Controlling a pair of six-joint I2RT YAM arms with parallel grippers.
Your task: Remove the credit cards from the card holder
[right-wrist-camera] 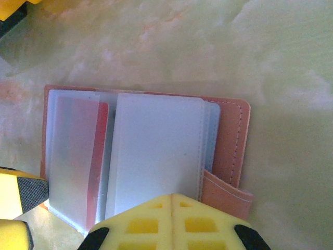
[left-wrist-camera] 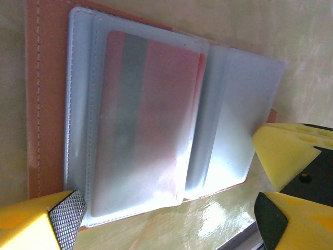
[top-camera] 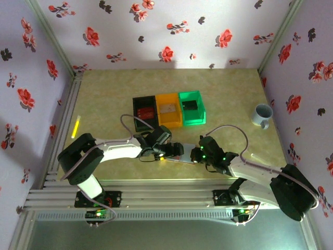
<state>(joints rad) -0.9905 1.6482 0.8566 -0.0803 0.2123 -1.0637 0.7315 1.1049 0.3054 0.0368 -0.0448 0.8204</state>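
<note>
Card holder [right-wrist-camera: 229, 140]: lies open and flat on the marbled yellow table [right-wrist-camera: 244, 47], pale plastic sleeves facing up, pinkish-brown cover showing as a rim around them. Sits near the table's front edge between the two arms, well apart from the row behind it: black bin [top-camera: 136, 117], orange bin [top-camera: 170, 123], green bin [top-camera: 193, 121].

Red card [left-wrist-camera: 151, 109]: rests inside one clear sleeve, blurred through the plastic, with a grey stripe along its length.

Left gripper [left-wrist-camera: 166, 211]: hangs low over the holder with fingers spread wide, gripping nothing. Puts its textured pad [left-wrist-camera: 66, 216] at one corner of the sleeves — touching or just above, cannot tell.

Right gripper [right-wrist-camera: 171, 203]: reaches in from the opposite side, fingers pressed together with nothing between them. Points its tip at the edge of the top sleeve, just beside the cover's strap tab [right-wrist-camera: 226, 195] — contact there unclear.

Mug [top-camera: 261, 114]: stands well off toward the table's right side.
</note>
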